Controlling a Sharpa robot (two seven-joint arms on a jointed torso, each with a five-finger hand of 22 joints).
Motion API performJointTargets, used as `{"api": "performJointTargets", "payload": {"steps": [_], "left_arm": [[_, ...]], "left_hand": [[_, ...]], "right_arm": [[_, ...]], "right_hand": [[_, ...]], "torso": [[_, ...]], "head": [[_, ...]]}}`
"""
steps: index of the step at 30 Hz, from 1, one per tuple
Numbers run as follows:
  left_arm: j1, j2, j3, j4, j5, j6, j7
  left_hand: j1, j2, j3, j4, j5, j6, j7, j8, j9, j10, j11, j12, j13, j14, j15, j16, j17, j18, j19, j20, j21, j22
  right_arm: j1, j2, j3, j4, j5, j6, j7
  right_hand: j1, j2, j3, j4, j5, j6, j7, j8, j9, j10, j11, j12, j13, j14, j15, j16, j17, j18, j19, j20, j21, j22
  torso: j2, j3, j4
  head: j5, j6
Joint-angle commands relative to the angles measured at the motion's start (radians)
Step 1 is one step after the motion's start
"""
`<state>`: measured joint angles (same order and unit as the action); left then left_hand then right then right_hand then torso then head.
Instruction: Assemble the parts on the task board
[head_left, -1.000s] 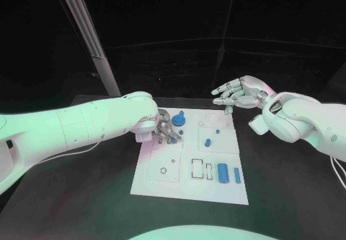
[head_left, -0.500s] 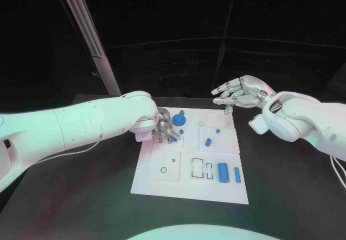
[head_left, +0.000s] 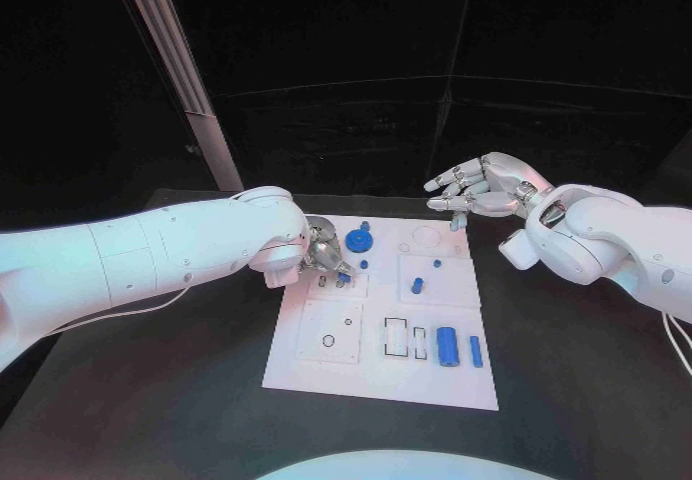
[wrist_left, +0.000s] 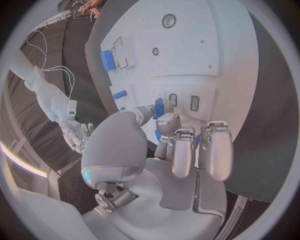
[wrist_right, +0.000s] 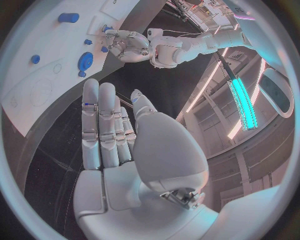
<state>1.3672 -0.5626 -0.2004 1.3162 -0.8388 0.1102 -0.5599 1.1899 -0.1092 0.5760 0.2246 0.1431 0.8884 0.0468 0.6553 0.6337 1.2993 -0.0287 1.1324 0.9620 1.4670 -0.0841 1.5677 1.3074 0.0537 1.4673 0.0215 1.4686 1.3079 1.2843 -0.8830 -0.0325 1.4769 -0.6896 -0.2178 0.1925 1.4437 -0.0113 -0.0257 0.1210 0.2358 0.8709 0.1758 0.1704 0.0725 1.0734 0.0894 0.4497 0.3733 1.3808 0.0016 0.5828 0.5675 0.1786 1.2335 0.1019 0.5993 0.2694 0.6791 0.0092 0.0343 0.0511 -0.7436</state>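
The left hand (head_left: 325, 258) pinches a small blue part (wrist_left: 159, 107) over the board (head_left: 335, 370), near its 10 o'clock corner. The right hand (head_left: 483, 190) hovers at 1 o'clock, fingers apart, holding nothing.

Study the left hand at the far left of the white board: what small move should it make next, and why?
Probably lower the left hand a little to seat the small blue part pinched at its fingertips. It hangs just over the two small slots on the task board. The right hand hovers clear, holding nothing.
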Motion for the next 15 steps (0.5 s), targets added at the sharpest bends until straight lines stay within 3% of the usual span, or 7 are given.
{"api": "performJointTargets", "payload": {"steps": [1, 8, 15], "left_arm": [[0.000, -0.005, 0.000, 0.010, -0.042, -0.040, 0.008], [-0.006, -0.014, -0.001, 0.018, -0.090, -0.041, 0.001], [-0.019, -0.013, -0.001, 0.022, -0.158, -0.054, -0.008]], "left_hand": [[-0.010, -0.001, 0.164, -0.159, 0.004, 0.000, -0.004, 0.004, 0.002, 0.007, -0.002, 0.004, 0.000, 0.104, -0.004, 0.003, 0.263, -0.011, 0.020, 0.001, -0.005, 0.065], [-0.012, -0.003, 0.168, -0.163, 0.005, 0.000, -0.004, 0.004, 0.002, 0.008, -0.002, 0.004, 0.000, 0.104, -0.004, 0.003, 0.263, -0.011, 0.020, 0.000, -0.005, 0.066], [-0.014, -0.004, 0.170, -0.167, 0.005, 0.000, -0.004, 0.004, 0.003, 0.009, -0.002, 0.006, 0.001, 0.104, -0.004, 0.003, 0.263, -0.011, 0.021, 0.000, -0.004, 0.067]], "right_arm": [[0.002, 0.001, 0.000, 0.000, -0.003, 0.012, 0.004], [0.002, 0.002, 0.000, -0.004, -0.003, 0.013, 0.004], [0.002, 0.003, 0.000, -0.007, -0.003, 0.011, 0.006]], "right_hand": [[0.008, -0.002, 0.000, -0.004, 0.007, -0.011, 0.000, 0.007, 0.000, -0.008, -0.001, 0.005, -0.002, -0.005, 0.001, 0.005, 0.001, 0.003, 0.006, -0.001, -0.005, -0.001], [0.003, -0.003, -0.003, 0.000, 0.008, -0.016, 0.002, 0.008, -0.001, -0.015, 0.001, 0.004, -0.006, -0.009, 0.003, 0.006, 0.002, 0.003, 0.004, 0.000, -0.007, -0.002], [0.002, -0.003, -0.004, 0.001, 0.008, -0.016, 0.002, 0.009, -0.001, -0.016, 0.002, 0.003, -0.008, -0.010, 0.003, 0.006, 0.002, 0.003, 0.004, 0.001, -0.007, -0.002]], "torso": [[0.000, 0.0004, 0.0017], [0.001, -0.0003, -0.0025], [0.001, -0.0013, -0.0027]], "head": [[0.003, 0.000], [0.008, -0.003], [0.011, -0.006]]}}
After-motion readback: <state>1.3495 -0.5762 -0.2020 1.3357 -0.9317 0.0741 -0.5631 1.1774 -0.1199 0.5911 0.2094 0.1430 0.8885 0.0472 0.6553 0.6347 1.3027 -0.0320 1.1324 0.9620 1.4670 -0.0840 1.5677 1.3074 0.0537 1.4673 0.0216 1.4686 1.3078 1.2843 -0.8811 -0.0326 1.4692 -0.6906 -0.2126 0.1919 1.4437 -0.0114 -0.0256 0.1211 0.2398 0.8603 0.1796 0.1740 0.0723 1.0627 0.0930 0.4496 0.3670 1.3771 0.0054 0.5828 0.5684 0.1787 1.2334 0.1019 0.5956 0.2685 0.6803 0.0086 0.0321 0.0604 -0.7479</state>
